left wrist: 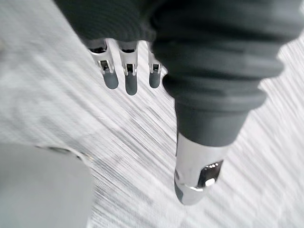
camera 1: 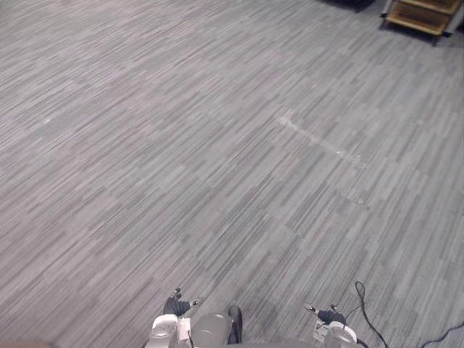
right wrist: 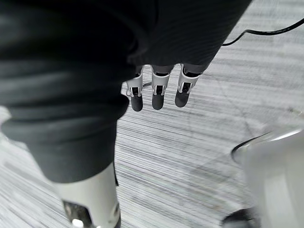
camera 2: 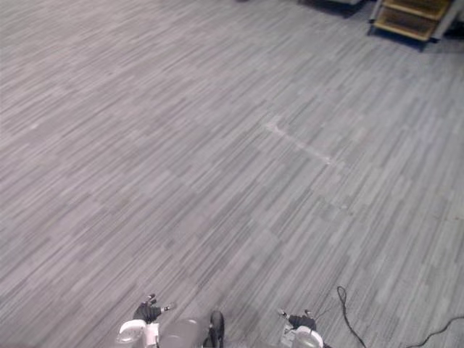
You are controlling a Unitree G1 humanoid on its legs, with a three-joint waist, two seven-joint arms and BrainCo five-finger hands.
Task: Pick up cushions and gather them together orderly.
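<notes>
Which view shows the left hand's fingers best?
The left wrist view: the left hand hangs close, fingers straight over the carpet, holding nothing. Both eye views show it small at the bottom edge.

An office-like indoor room is suggested by wide grey striped carpet-tile flooring (camera 1: 181,145); a low light-wooden shelf unit (camera 1: 422,16) is seen at the far edge.

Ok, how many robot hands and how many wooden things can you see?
Robot hands: 2, the left hand and the right hand
Wooden things: 1, a wooden shelf
Total: 3
</notes>
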